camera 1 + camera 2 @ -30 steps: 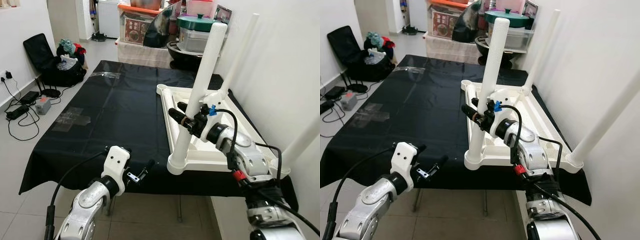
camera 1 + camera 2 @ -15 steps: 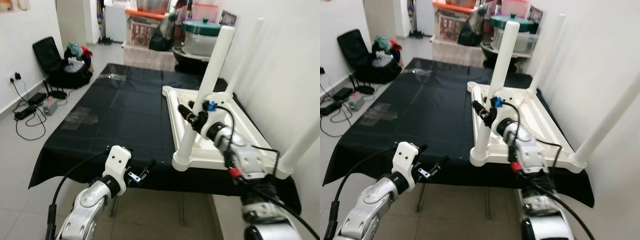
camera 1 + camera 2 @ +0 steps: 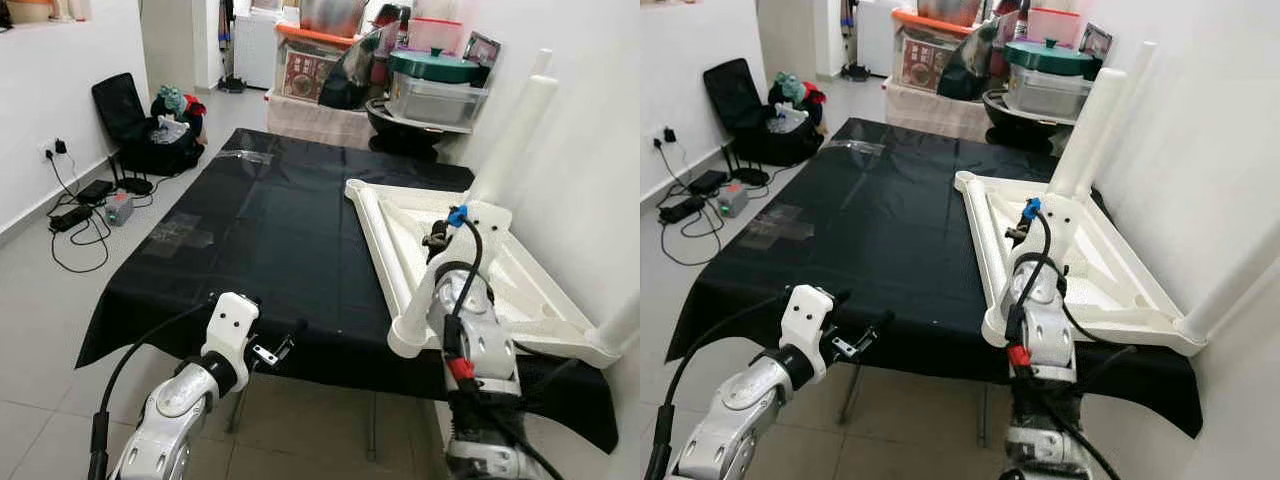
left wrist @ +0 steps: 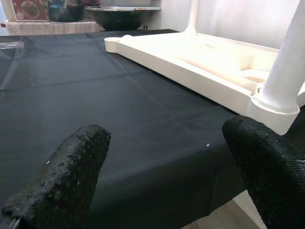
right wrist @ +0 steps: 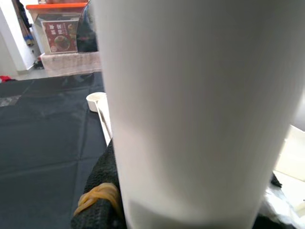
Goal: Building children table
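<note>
The white children's table (image 3: 545, 290) lies upside down on the black-covered table (image 3: 260, 220). Its near-left leg (image 3: 510, 135) stands in the corner socket (image 3: 412, 338). My right gripper (image 3: 437, 238) is shut on that leg partway up; in the right wrist view the leg (image 5: 190, 105) is pressed close, with a black finger (image 5: 101, 195) against it. Two more legs rise at the far corner (image 3: 1140, 60) and the right corner (image 3: 1240, 275). My left gripper (image 3: 277, 350) hangs open and holds nothing at the front edge, its fingers (image 4: 62, 176) wide apart.
Storage boxes and a lidded pot (image 3: 435, 85) crowd the back. A white wall (image 3: 600, 130) runs close along the right. On the floor at left lie a black bag with clothes (image 3: 150, 130) and cables with a power strip (image 3: 90, 205).
The whole picture has shifted as the camera moved. My right gripper stays on the leg, and its arm now covers the leg's lower part. The left gripper is still open.
</note>
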Available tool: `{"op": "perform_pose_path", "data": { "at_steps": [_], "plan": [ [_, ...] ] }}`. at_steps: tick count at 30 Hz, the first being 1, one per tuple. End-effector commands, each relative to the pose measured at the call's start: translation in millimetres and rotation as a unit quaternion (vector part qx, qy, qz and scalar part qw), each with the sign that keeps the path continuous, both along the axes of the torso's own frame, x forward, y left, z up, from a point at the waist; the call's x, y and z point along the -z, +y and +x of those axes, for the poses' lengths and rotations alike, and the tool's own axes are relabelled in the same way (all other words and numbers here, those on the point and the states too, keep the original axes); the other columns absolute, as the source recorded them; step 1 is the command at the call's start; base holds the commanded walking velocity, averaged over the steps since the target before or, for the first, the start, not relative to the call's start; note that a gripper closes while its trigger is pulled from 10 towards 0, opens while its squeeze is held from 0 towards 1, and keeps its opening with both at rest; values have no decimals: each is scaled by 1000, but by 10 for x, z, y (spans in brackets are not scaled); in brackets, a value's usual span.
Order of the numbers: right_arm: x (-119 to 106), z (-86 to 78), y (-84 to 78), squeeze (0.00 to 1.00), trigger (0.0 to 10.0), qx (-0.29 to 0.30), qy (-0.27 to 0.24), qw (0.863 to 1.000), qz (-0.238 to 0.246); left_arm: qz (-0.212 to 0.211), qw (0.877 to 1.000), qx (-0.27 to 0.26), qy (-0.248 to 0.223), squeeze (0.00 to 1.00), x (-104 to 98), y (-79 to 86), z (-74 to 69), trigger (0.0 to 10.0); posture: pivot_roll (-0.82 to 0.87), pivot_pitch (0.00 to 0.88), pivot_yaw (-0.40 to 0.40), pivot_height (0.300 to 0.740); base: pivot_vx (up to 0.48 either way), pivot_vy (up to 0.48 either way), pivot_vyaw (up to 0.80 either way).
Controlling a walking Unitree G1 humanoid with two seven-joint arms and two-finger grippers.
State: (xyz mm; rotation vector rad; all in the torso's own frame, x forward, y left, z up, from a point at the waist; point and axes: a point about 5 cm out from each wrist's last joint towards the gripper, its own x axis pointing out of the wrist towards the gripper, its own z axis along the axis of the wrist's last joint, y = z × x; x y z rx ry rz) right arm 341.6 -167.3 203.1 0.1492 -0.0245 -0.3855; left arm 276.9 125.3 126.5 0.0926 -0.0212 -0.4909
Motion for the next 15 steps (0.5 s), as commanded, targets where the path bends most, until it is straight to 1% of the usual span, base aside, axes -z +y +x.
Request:
{"op": "perform_pose_path", "data": {
  "at_steps": [1,4,7,8,9,12,13,14,15],
  "plan": [
    [293,-54,-136,0,0,56,67,996,2,4,1000,4,-1,0,4,-29,-27,10000,162,0,-153,740,0,0,0],
    [285,-42,-138,0,0,60,69,996,2,4,1000,3,-1,0,6,-24,-27,10000,162,0,-153,740,0,0,0],
    [205,-25,-105,0,0,64,62,996,9,5,1000,2,-1,0,0,-10,-28,10000,160,0,-154,740,0,0,0],
    [177,-21,-88,0,2392,63,55,996,18,5,1000,2,-1,0,2,-8,-28,10000,160,0,-154,740,0,0,0],
    [147,-27,-73,0,10000,61,41,997,40,6,1000,3,0,0,5,-9,-29,10000,155,0,-149,740,0,0,0],
    [147,-27,-73,0,10000,61,41,997,40,6,1000,3,0,0,5,-9,-29,10000,155,0,-149,740,0,0,0],
    [110,-49,-76,373,10000,62,23,997,47,7,1000,4,1,0,7,-12,-29,10000,153,0,-142,740,0,0,0],
    [82,-74,-93,957,10000,62,10,997,53,7,1000,7,1,0,7,-19,-33,10000,150,0,-141,740,0,0,0],
    [54,-98,-146,867,10000,67,-5,996,51,6,1000,9,2,0,6,-30,-35,10000,147,0,-141,740,0,0,0]
  ]
}}
